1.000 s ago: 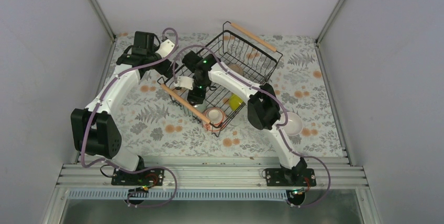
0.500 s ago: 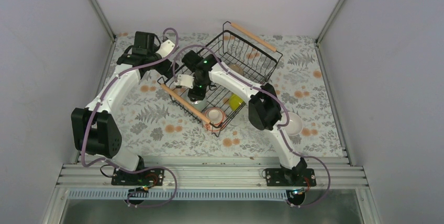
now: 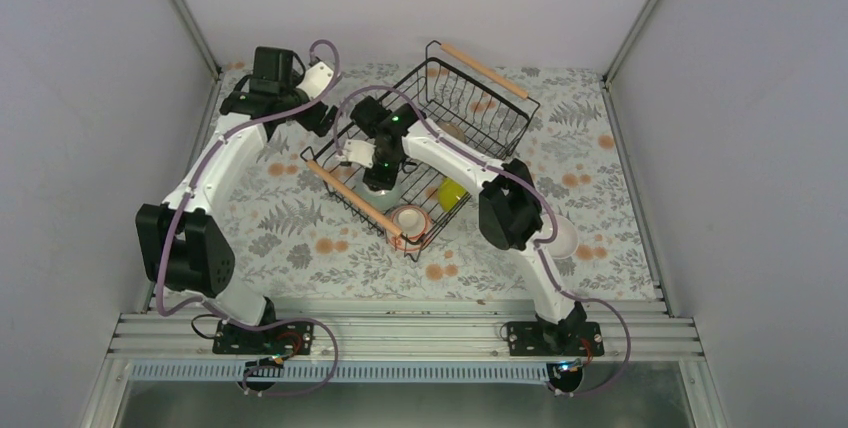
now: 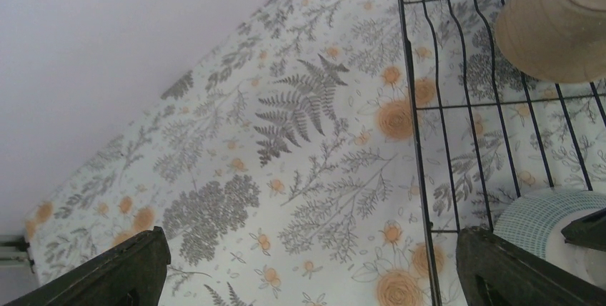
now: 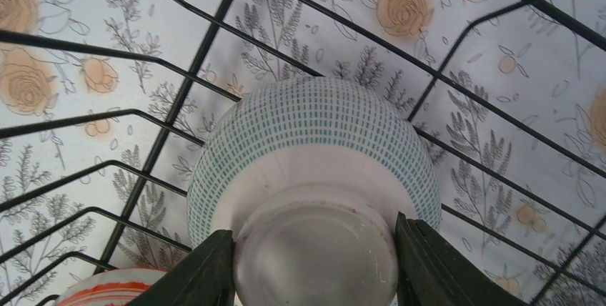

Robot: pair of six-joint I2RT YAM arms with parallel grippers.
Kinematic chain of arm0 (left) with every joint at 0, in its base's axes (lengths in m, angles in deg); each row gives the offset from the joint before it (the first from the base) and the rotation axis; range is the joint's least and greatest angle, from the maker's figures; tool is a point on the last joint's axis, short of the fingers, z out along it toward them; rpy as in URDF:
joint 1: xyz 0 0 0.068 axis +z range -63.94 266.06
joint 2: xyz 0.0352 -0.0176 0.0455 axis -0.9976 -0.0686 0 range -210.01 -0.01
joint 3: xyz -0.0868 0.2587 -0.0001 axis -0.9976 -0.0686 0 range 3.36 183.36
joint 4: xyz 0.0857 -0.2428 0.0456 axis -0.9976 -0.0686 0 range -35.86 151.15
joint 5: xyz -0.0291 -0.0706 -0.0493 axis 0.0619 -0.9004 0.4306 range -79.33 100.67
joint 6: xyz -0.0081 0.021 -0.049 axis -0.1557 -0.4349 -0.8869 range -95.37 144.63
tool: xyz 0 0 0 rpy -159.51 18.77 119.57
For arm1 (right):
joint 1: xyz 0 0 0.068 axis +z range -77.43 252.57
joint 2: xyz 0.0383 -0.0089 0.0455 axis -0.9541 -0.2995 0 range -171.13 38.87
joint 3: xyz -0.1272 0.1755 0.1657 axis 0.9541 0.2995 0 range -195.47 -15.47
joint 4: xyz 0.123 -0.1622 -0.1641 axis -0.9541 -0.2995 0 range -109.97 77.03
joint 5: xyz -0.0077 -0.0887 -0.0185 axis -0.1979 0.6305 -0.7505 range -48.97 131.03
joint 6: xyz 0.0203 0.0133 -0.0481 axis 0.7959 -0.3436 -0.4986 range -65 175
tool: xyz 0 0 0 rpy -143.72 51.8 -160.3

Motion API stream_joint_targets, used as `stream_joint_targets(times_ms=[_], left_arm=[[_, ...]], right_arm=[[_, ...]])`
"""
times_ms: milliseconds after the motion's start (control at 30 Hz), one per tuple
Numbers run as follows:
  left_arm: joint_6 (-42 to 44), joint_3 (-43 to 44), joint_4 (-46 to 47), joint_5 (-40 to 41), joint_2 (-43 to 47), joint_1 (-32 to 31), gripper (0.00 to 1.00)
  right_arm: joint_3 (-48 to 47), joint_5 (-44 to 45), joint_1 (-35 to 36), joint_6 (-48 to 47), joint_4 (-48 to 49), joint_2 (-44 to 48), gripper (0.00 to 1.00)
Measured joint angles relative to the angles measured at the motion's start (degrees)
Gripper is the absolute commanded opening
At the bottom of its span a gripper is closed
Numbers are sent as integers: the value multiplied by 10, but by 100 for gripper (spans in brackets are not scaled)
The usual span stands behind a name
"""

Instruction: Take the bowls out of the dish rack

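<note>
The dish rack [image 3: 486, 71] sits slantwise on the flowered table. My right gripper [image 3: 378, 184] reaches down into its near-left part. In the right wrist view that gripper [image 5: 314, 267] is shut on the foot ring of the upside-down pale mint bowl [image 5: 314, 134], above the rack wires [image 5: 214, 27]. Also in the rack are a tan bowl [image 3: 452, 132], a yellow-green bowl [image 3: 450, 193] and a white bowl with a red-orange band [image 3: 408, 220]. A white bowl [image 3: 562, 238] lies on the table to the right. My left gripper [image 4: 314, 252] hangs open over the cloth beside the rack's left wall [image 4: 409, 77].
The left wrist view shows the tan bowl [image 4: 561, 27] and the mint bowl's rim [image 4: 532, 220] behind the wire wall. Grey walls close in on the left, back and right. The right arm's elbow [image 3: 510, 213] hangs over the white bowl's edge.
The right jaws have closed onto the mint bowl's foot. The left wrist has shifted slightly back and to the left, still open.
</note>
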Motion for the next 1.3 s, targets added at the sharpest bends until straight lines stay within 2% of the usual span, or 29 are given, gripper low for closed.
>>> stream_joint_targets(times_ms=[267, 467, 833, 1067, 1300], left_arm=[[0, 70, -13, -11, -18, 0, 100], [-3, 164, -48, -61, -63, 0, 100], [-26, 349, -160, -201, -182, -2, 100], [-41, 450, -229, -308, -269, -3, 100], [-44, 490, -288, -411, -330, -5, 100]], right_arm=[[19, 52, -10, 10, 17, 24, 19], [38, 77, -26, 16, 29, 81, 18], [83, 109, -52, 19, 50, 199, 19], [105, 115, -73, 20, 54, 236, 19], [105, 121, -90, 19, 54, 253, 20]])
